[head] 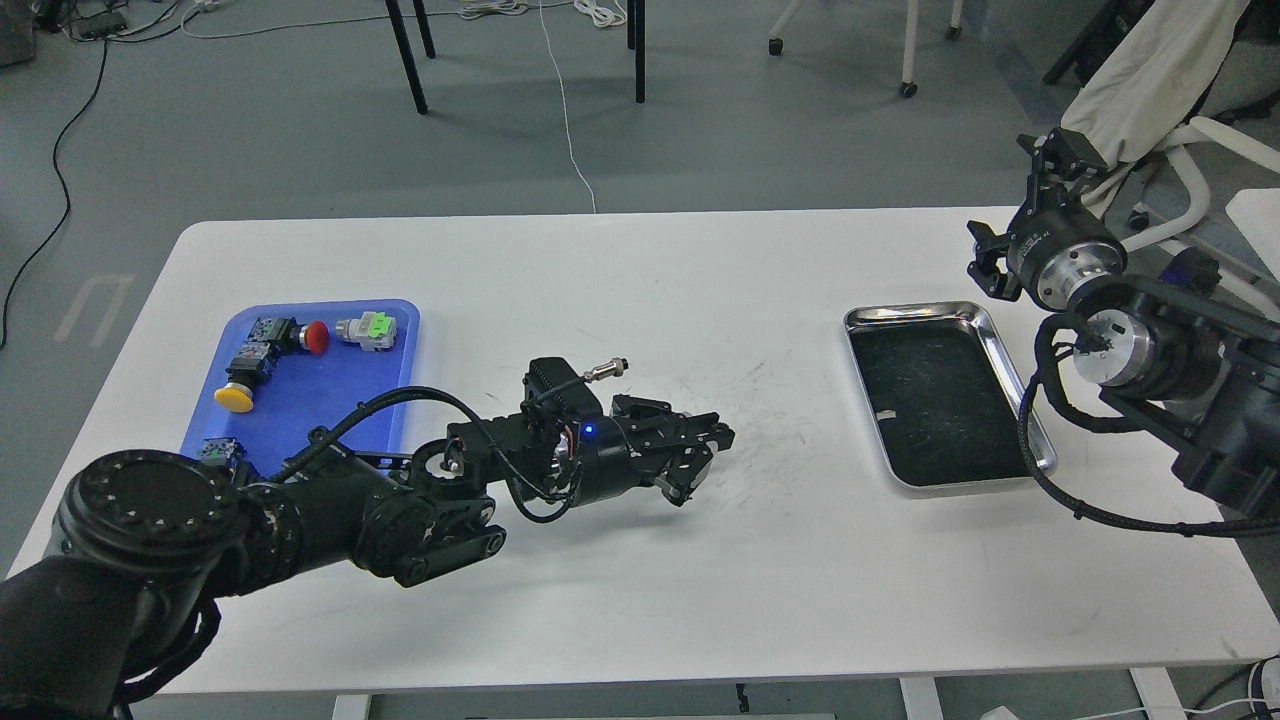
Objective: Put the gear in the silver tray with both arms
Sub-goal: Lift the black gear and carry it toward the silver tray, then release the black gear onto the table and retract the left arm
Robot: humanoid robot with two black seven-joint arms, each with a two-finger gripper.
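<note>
**Both arms over the tabletop, steel tray bare**

White tabletop (pixel 620 300) across the view. Left arm (pixel 300 500) reaching toward centre, left gripper (pixel 700 455) low over the surface, jaws apart. Silver tray (pixel 1040 440) at right, nothing inside. Blue tray (pixel 300 410) at left, push-buttons within. Right gripper (pixel 990 262) beyond the silver tray; jaws wide open.

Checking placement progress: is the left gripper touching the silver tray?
Apart. Head view shows bare white table between the left gripper and the silver tray.
</note>
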